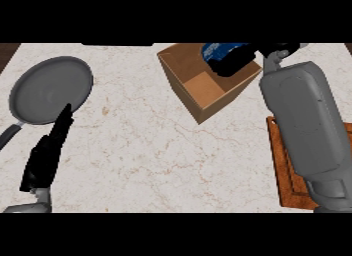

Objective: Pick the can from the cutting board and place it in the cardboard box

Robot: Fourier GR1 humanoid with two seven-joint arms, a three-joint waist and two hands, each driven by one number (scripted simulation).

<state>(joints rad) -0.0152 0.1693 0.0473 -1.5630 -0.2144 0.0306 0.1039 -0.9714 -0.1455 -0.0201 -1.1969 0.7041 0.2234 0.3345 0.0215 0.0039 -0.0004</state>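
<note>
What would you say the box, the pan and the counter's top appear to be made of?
Box: brown cardboard, matte, with plain folded walls. Pan: dull grey, probably metal, with a darker handle. Counter top: pale stone, perhaps marble, judging by thin brownish veins.
</note>
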